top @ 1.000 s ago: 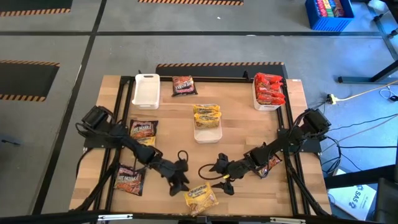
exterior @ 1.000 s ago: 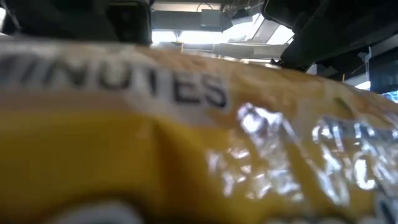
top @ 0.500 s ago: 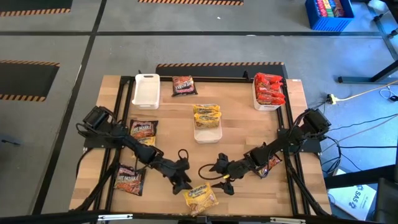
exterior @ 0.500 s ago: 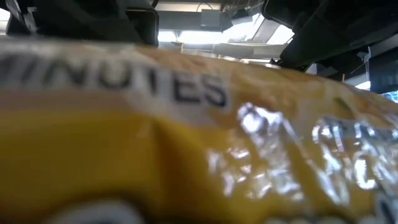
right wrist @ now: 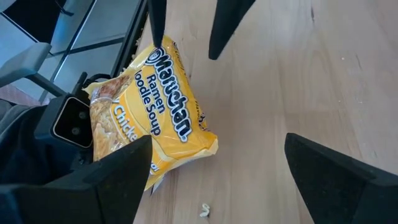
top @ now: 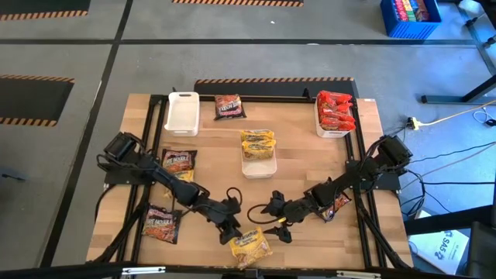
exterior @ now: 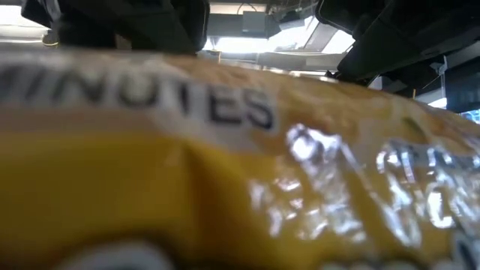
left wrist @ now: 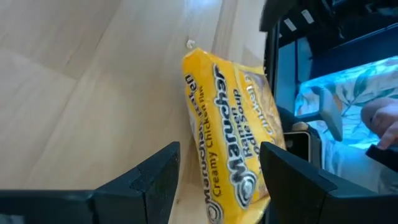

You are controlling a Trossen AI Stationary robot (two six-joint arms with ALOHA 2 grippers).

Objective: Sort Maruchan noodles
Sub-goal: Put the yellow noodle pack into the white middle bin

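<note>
In the low view a blurred yellow packet [exterior: 225,172] fills almost the whole frame and hides the worktop behind it; its print is cut off at the left edge, leaving only "MINUTES" partly readable. In the left wrist view the same packet [left wrist: 233,137] is cut by the bottom edge, and a blurred hand [left wrist: 380,121] shows at the right edge. In the high view, 1 red packet [top: 338,204] lies partly hidden under the right arm. The labels of the dark packets [top: 178,162] are too small to read in full.
</note>
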